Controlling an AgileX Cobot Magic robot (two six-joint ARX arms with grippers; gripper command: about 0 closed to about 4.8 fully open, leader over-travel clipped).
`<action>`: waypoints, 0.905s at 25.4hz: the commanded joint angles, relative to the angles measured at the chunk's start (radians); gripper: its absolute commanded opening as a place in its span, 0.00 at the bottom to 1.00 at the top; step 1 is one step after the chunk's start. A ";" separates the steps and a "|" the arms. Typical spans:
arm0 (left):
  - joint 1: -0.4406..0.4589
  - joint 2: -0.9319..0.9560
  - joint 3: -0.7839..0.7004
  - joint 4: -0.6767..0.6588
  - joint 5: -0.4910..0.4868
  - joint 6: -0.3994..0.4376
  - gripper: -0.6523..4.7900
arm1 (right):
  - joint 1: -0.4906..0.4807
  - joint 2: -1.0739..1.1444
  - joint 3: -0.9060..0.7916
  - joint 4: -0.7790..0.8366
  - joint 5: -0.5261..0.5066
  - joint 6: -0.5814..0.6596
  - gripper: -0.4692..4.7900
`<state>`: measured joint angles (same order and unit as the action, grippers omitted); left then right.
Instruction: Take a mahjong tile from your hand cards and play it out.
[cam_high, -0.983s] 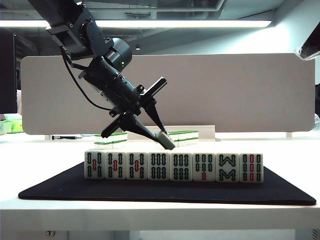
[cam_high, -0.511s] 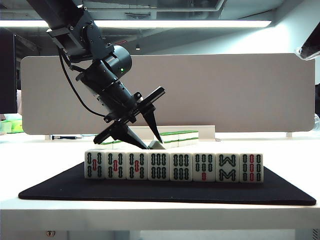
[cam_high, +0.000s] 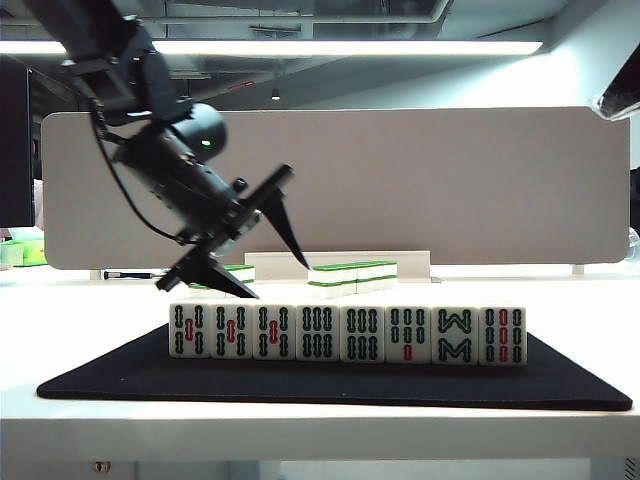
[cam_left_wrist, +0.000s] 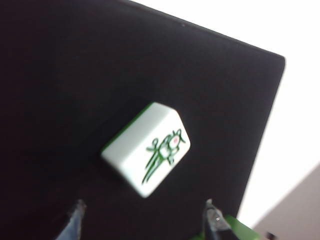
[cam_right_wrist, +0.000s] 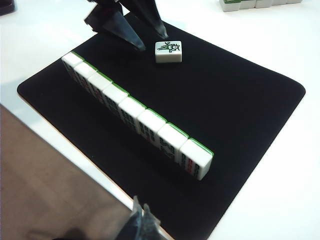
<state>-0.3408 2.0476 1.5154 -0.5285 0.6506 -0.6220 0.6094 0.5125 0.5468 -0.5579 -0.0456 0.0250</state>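
- Black mat (cam_right_wrist: 240, 100) on white surface (cam_right_wrist: 300, 165).
- Behind hand cards (cam_high: 347, 333) in exterior view, plain from wrists: mahjong tile (cam_left_wrist: 146, 149), face-up, green bird.
- Left tool (cam_high: 250, 247) apart, empty; right tool (cam_right_wrist: 140, 222): cannot tell.

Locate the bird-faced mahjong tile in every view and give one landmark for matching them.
Exterior view: not visible, hidden behind the row of hand cards.
Left wrist view: mahjong tile flat on the black mat, beyond the open left gripper.
Right wrist view: face up on the mat's far side.
Shared landmark: the black mat.
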 joint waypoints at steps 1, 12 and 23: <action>0.043 -0.034 0.004 -0.014 0.145 0.001 0.68 | 0.001 -0.002 0.004 0.016 0.002 0.000 0.09; 0.192 -0.197 0.004 0.021 0.568 0.025 0.23 | 0.001 -0.002 0.004 0.016 0.003 0.000 0.09; 0.286 -0.323 0.004 0.030 0.533 0.151 0.11 | 0.000 -0.002 0.004 0.020 0.006 0.000 0.09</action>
<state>-0.0536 1.7416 1.5158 -0.5121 1.1938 -0.5270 0.6094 0.5125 0.5468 -0.5575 -0.0452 0.0250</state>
